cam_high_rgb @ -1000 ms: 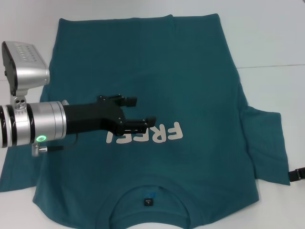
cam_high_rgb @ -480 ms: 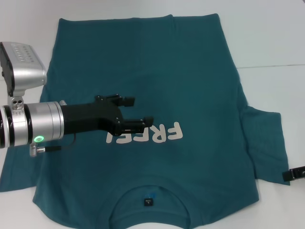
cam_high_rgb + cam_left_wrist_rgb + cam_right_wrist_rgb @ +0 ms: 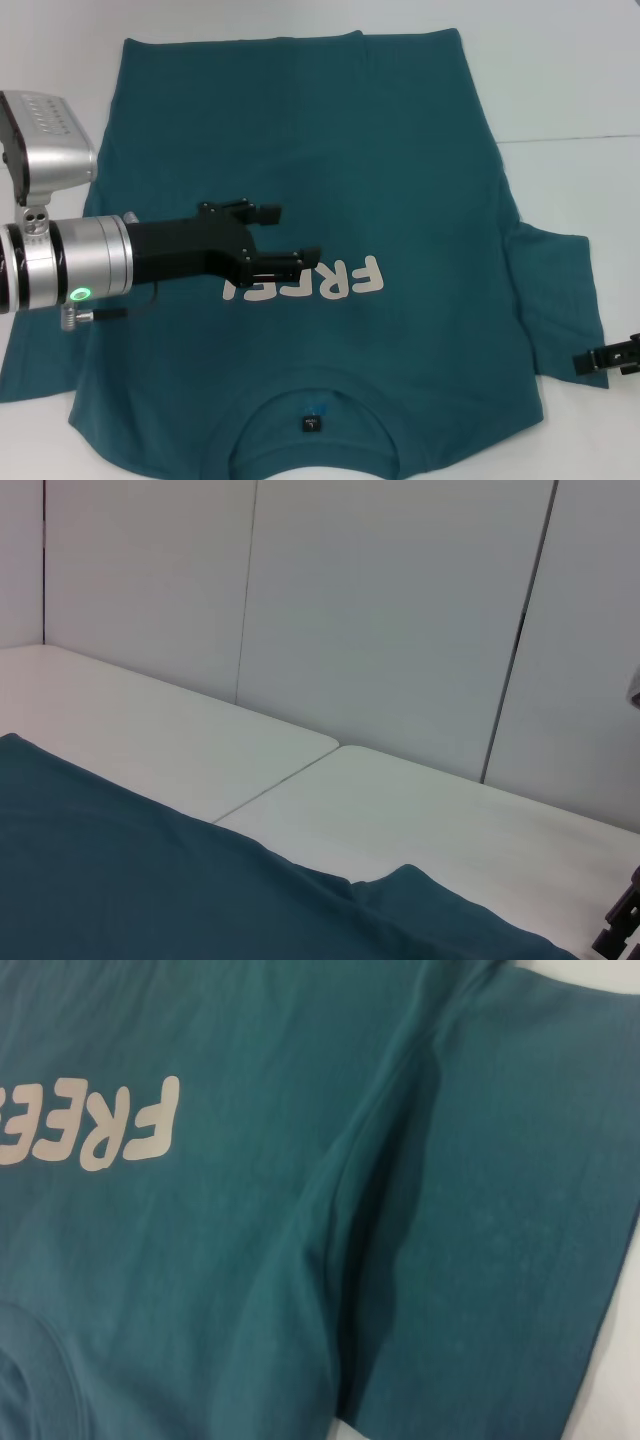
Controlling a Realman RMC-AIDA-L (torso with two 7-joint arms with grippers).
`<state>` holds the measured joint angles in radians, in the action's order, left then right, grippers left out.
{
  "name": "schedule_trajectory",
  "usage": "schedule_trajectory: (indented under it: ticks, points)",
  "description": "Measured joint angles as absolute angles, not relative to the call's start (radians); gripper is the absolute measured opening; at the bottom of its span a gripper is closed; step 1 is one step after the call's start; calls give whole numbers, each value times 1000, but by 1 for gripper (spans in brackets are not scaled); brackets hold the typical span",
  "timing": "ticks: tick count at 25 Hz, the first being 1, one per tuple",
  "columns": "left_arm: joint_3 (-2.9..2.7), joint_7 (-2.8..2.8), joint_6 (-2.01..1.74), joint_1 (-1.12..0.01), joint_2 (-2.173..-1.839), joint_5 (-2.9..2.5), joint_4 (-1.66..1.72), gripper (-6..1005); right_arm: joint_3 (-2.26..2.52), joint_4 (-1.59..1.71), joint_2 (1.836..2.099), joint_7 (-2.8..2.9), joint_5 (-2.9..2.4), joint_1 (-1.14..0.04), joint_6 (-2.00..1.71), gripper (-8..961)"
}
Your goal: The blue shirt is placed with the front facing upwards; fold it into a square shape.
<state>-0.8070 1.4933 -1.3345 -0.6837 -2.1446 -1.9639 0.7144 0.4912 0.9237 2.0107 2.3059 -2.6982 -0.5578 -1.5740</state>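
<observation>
blue shirt point(image 3: 400, 200) flat on the white table point(image 3: 580, 80), front up, collar at the near edge

left gripper point(image 3: 280, 235) hovers over the chest lettering, jaws wide apart, holding nothing; right gripper point(image 3: 605, 358) at the right sleeve's near edge, jaws wide open

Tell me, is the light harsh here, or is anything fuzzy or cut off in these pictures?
Head view: soft, even light, and the left gripper casts only a faint shadow on the blue shirt; the right gripper is cut off at the edge. Left wrist view: flat light on the table, no glare. Right wrist view: so close that the lettering looks slightly soft.
</observation>
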Motion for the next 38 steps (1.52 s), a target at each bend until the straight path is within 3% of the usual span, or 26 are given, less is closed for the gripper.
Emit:
schedule_trajectory:
  ticks: [38]
  points:
    - [-808, 1490, -1321, -684, -2146, -1969, 709, 875, 499, 867, 2018, 2309, -2696, -572, -1538, 895]
